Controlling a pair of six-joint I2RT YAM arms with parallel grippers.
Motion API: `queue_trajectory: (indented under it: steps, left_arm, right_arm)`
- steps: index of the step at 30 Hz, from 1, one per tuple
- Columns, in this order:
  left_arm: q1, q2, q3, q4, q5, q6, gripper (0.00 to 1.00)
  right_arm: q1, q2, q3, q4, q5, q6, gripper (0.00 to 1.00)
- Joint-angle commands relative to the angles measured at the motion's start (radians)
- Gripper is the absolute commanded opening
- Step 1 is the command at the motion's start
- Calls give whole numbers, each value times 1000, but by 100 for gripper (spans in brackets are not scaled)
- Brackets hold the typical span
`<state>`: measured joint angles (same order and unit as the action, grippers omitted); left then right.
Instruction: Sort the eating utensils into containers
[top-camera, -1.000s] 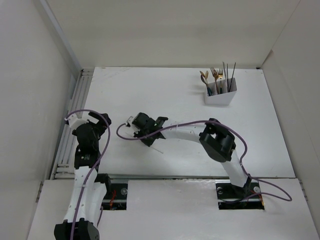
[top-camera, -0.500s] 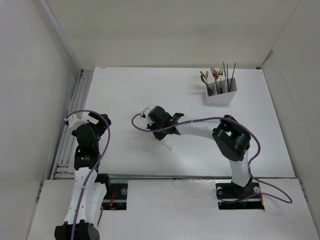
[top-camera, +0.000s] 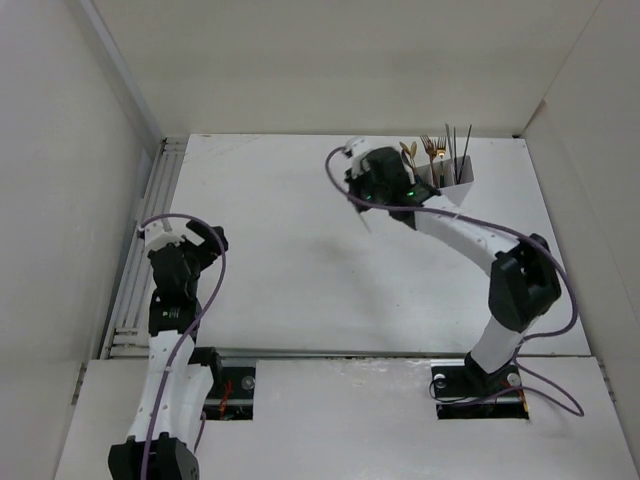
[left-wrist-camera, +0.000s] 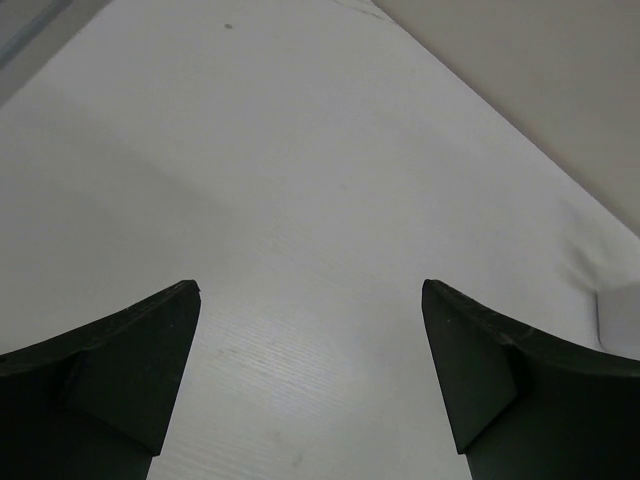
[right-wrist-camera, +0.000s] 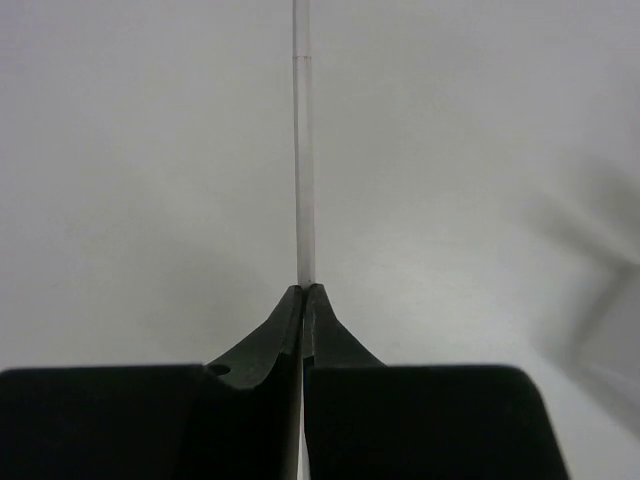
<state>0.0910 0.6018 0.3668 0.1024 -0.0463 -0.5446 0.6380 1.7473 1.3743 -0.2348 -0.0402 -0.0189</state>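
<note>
My right gripper is shut on a pale stick, which runs straight out from the fingertips over the white table. From above, that gripper hangs just left of the white bin at the back right. Gold-headed spoons and forks and thin dark chopsticks stand upright in the bin. My left gripper is open with only bare table between its fingers. It sits at the table's left side, far from the bin.
Purple cables loop along both arms. A ridged rail runs down the table's left edge. White walls enclose the back and both sides.
The right arm has swung from the middle of the table to the back right, carrying the pale stick up beside the bin. The left arm has shifted only slightly.
</note>
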Motion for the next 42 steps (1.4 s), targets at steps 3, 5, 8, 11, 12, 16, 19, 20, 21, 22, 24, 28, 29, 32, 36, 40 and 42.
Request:
queue_trajectory:
  steps: [3, 5, 8, 11, 12, 16, 19, 20, 21, 22, 24, 28, 29, 32, 36, 40, 42]
  left_arm:
    - [4, 111, 21, 353, 566, 192, 90]
    - [4, 226, 44, 437, 664, 144, 90]
    - [-37, 355, 79, 450, 763, 165, 88]
    - [-89, 427, 113, 450, 789, 259, 87]
    - [-99, 447, 136, 450, 799, 273, 87]
    - [-120, 544, 205, 450, 800, 273, 86]
    - [-129, 587, 236, 450, 790, 293, 86]
    - [-129, 587, 236, 450, 790, 304, 86]
    - [-129, 601, 236, 450, 790, 322, 86]
    - [-129, 615, 236, 450, 790, 322, 86]
    - [-129, 625, 236, 450, 790, 331, 86]
    - [-151, 635, 247, 450, 810, 341, 86]
    - [-163, 645, 247, 450, 810, 341, 86]
    - [-183, 655, 256, 450, 798, 350, 86]
    - [-183, 664, 265, 450, 778, 350, 86]
    - [-183, 673, 285, 450, 778, 350, 87]
    - [-183, 682, 294, 450, 778, 359, 87]
  right_arm:
    - [-275, -123, 46, 164, 13, -142, 0]
    - [-358, -132, 46, 216, -18, -179, 0]
    - [-486, -91, 68, 250, -56, -232, 0]
    - [-566, -45, 107, 294, -102, -251, 0]
    - [-580, -11, 121, 305, -113, -251, 0]
    - [-621, 60, 198, 330, -135, -251, 0]
    - [-639, 95, 230, 339, -145, -251, 0]
    - [-649, 95, 230, 339, -145, -251, 0]
    - [-649, 104, 215, 348, -145, -251, 0]
    - [-659, 104, 201, 357, -145, -251, 0]
    - [-669, 104, 157, 397, -145, -251, 0]
    - [-678, 113, 120, 407, -115, -269, 0]
    - [-690, 113, 120, 416, -115, -270, 0]
    - [-690, 124, 97, 425, -124, -280, 0]
    - [-690, 112, 59, 425, -113, -280, 0]
    - [-690, 100, 14, 425, -89, -271, 0]
    - [-690, 90, -15, 425, -89, -271, 0]
